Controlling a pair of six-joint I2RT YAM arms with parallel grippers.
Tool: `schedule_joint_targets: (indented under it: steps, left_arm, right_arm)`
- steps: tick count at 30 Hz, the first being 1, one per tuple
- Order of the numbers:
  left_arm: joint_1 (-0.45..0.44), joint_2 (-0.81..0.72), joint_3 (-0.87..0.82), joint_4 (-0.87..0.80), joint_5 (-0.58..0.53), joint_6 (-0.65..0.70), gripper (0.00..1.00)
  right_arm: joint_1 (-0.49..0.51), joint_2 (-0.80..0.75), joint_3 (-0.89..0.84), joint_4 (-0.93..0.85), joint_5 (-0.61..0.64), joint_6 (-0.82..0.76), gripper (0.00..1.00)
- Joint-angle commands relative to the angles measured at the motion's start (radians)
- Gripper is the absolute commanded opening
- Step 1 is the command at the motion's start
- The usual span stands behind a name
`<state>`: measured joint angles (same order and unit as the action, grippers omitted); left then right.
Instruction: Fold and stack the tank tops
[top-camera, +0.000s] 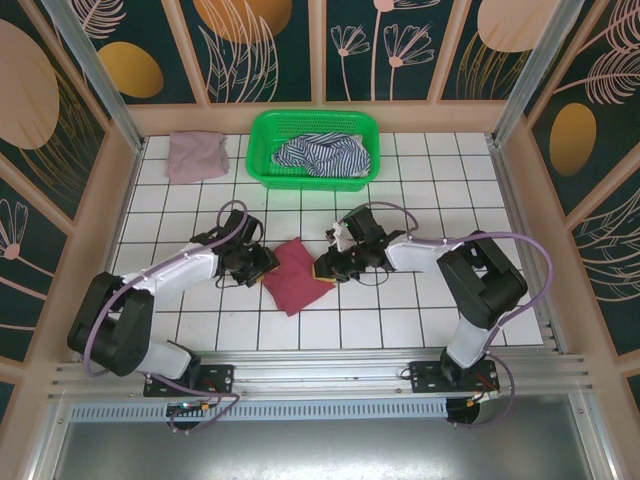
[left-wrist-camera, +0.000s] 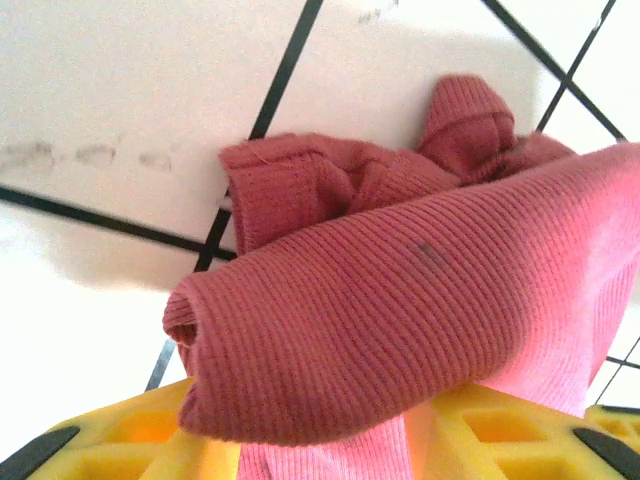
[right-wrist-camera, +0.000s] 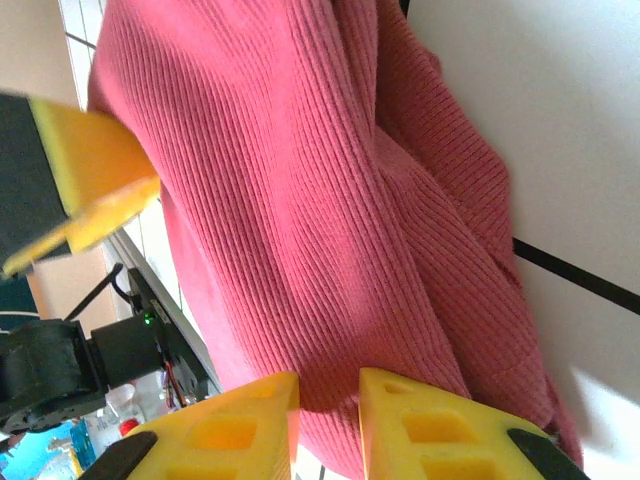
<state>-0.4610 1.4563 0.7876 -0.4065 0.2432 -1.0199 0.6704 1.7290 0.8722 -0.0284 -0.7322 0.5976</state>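
A white tiled desk (top-camera: 430, 190) with black grid lines carries everything. At the upper centre of the top view sits a green plastic basket (top-camera: 262, 150) holding a crumpled navy-and-white striped tank top (top-camera: 320, 155). A folded dusty mauve-pink tank top (top-camera: 195, 156) lies at the upper left. In the middle, a dark red ribbed tank top (top-camera: 292, 276) lies bunched between the two arms. The right fingers (right-wrist-camera: 430, 425), partly open, stand over its edge. Cloth drapes over the left fingers (left-wrist-camera: 140, 440); whether they grip it cannot be told.
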Motion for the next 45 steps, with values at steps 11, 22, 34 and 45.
schedule_joint_targets:
  steps: [11,22,34,45]
  left_arm:
    - [0.087,0.298,0.264,-0.105,0.004,0.337,0.47]
    - [0.086,0.072,0.126,-0.161,0.032,0.371,0.54]
    - [0.091,0.177,0.085,0.023,0.125,0.516,0.58]
    - [0.091,0.174,-0.038,0.167,0.194,0.467,0.39]
  right_arm:
    - [0.037,-0.003,-0.026,0.089,-0.023,0.048,0.29]
    - [-0.091,-0.177,-0.038,-0.017,-0.002,0.004,0.43]
    - [-0.203,-0.32,-0.094,-0.114,0.014,-0.089,0.53]
    - [-0.227,-0.351,-0.127,-0.157,0.035,-0.113,0.54]
